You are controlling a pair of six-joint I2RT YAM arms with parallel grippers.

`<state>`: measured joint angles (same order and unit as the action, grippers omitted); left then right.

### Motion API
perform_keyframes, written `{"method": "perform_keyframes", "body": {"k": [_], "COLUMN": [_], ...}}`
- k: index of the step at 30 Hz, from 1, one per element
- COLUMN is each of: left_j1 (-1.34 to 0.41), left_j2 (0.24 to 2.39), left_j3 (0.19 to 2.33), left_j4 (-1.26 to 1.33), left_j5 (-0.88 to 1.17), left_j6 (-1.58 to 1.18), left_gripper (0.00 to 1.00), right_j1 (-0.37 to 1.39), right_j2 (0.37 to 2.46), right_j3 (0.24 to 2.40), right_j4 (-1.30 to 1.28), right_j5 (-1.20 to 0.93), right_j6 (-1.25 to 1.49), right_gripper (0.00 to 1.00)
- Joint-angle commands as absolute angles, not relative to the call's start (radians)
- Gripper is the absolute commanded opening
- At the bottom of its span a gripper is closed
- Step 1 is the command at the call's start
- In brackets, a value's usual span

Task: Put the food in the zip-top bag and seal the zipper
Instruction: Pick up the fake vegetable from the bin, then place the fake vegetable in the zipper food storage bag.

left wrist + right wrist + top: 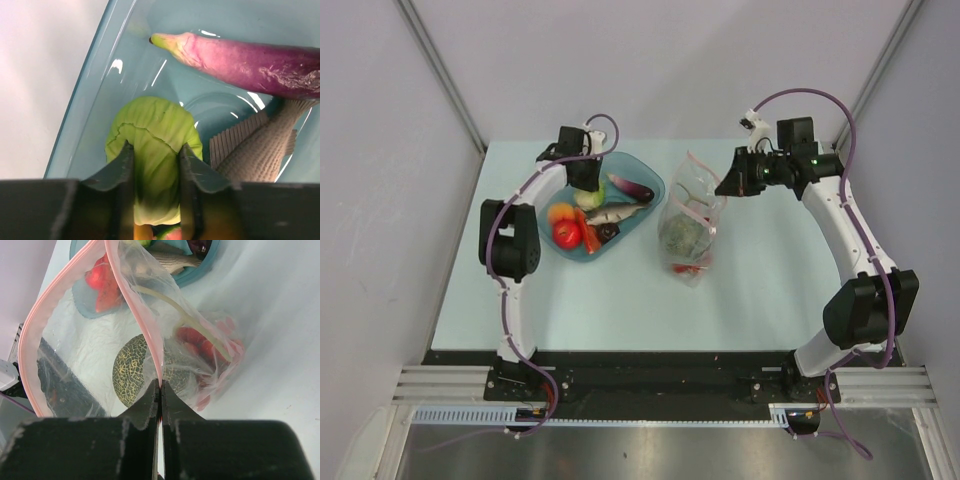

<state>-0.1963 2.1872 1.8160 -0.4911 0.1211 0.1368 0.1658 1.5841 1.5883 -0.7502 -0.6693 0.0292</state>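
Observation:
The clear zip-top bag [688, 225] lies right of the blue tray [650, 180], mouth held up. It holds a dark green netted melon [127, 372] and small red pieces [200, 347]. My right gripper [160, 385] is shut on the bag's pink-tinted zipper strip [131, 295] and shows in the top view [725, 185]. My left gripper [155, 155] is down in the tray, shut on a light green food piece [150, 125]. A purple eggplant [250, 62] and grey fish [260, 150] lie beside it. A red tomato [565, 233] and an orange [560, 212] sit at the tray's left.
The tray wall [95, 105] rises just left of my left fingers. Grey enclosure walls and metal posts [440, 70] bound the pale table on both sides. Bare tabletop [620, 300] lies between the tray, the bag and the arm bases.

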Motion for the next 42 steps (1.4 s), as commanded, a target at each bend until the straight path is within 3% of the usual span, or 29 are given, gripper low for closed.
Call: {"method": "perform_keyframes", "body": {"k": [1,7,14,23,31,42], "left_j1": [-0.196,-0.198,-0.297,-0.524,-0.643,-0.732], "left_j2": [2.054,1.889,1.700,1.577,1.603,1.690], "left_j3": [1.833,1.864,1.921,1.735,1.602,1.663], "left_j4": [-0.526,-0.476,-0.289,-0.126,-0.244,-0.353], "left_j5": [0.120,0.272,0.595,0.741,0.585,0.183], "left_j6": [0.152,0.106,-0.075,-0.129,0.087,0.351], "left_gripper": [0.18,0.09,0.11,0.13,0.14,0.12], "right_j1": [0.176,0.193,0.224,0.224,0.224,0.221], "right_j2": [1.586,1.592,1.614,1.618,1.605,1.586], "right_j3": [1.628,1.637,1.661,1.684,1.687,1.684], "right_j4": [-0.744,-0.732,-0.730,-0.712,-0.709,-0.706], "right_j5": [-0.666,-0.667,-0.667,-0.696,-0.729,-0.782], "right_j6": [0.014,0.018,0.018,0.060,0.074,0.061], "right_gripper": [0.02,0.01,0.00,0.00,0.00,0.00]}}
